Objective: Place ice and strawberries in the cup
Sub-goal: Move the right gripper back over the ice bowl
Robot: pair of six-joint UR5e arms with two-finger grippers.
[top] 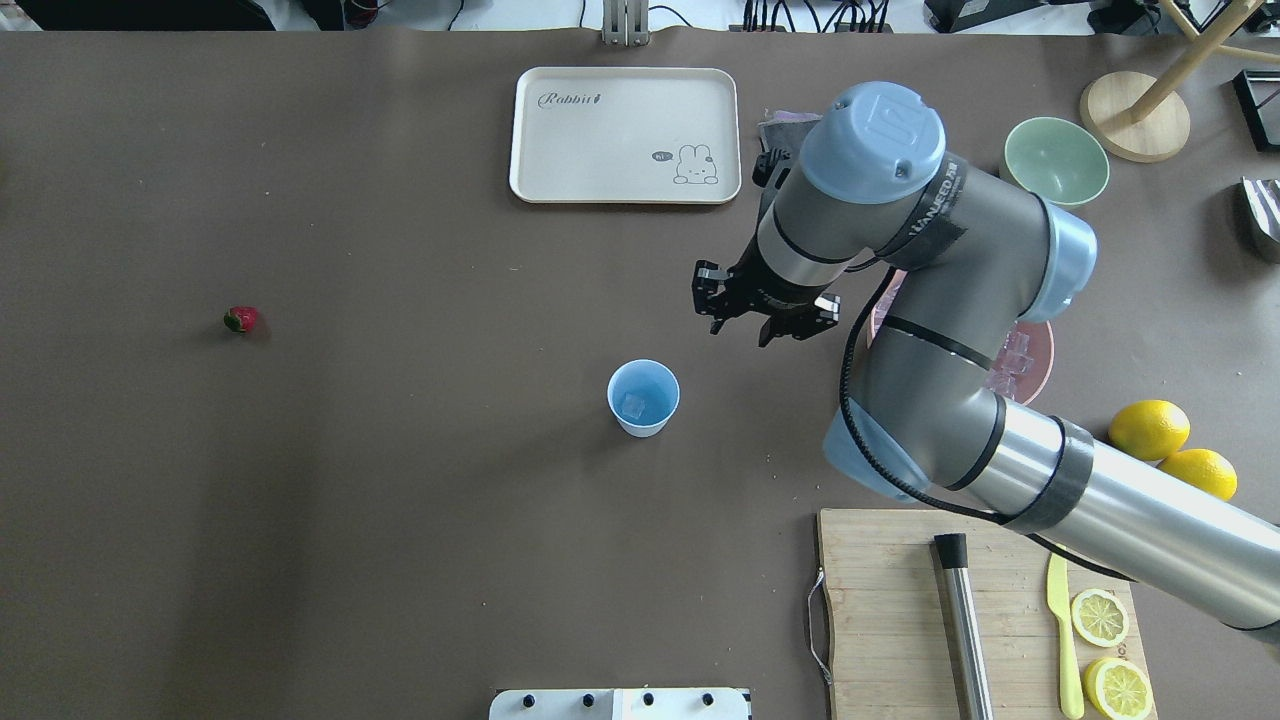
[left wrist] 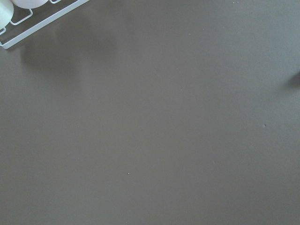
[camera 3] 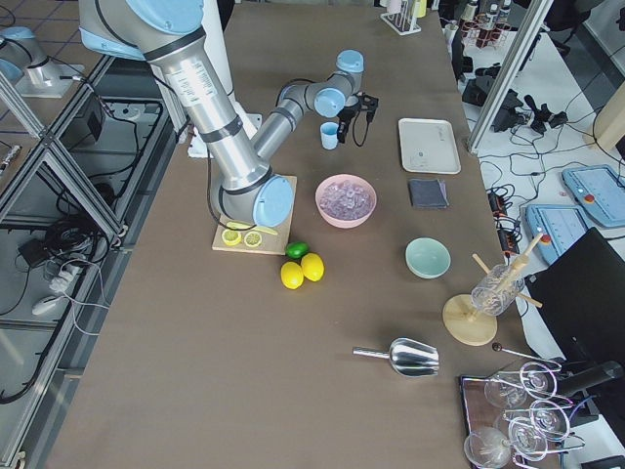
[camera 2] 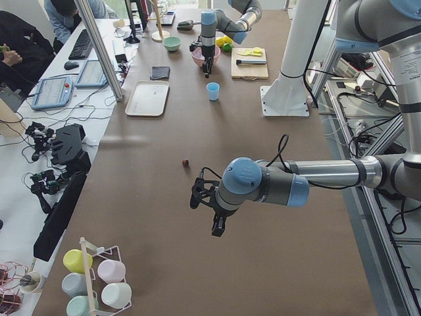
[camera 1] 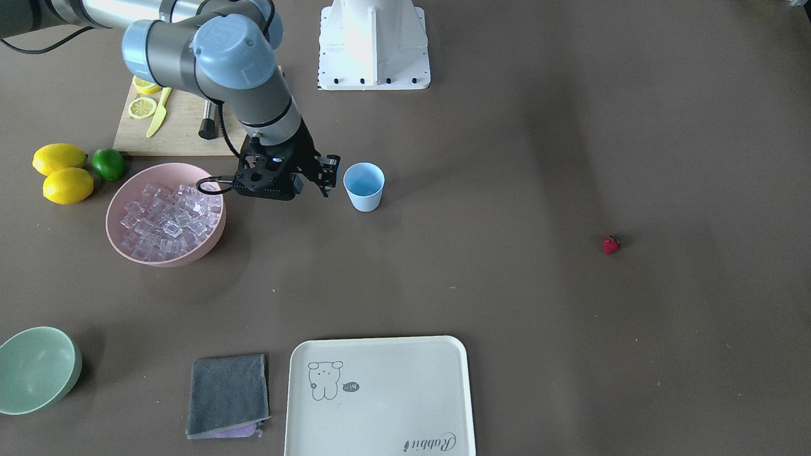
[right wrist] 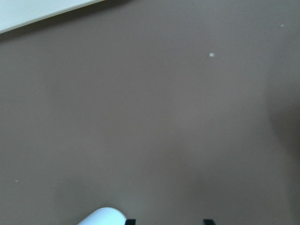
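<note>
Fetching ice: right claw [top: 742, 328] hangs empty, fingers spread, between bowl [camera 1: 127, 190] and cup [camera 1: 364, 185].
Left claw [camera 2: 205, 212] hangs over the table [camera 1: 507, 285], well apart from the work; seen only side-on, so can't tell whether spread or pinched. Bowl heaped with ice [camera 1: 168, 218]. Cup upright, mid-table. Strawberry [top: 241, 319] lies alone, well apart, on the left claw's side. One cube [top: 634, 404] sits in the cup's bottom, so likely more to fetch. Judgement: drop straight onto a top cube, pinch its flat faces, lift clear of the rim, let go low over the cup's middle. Light cup; a clipped rim could tip it.
</note>
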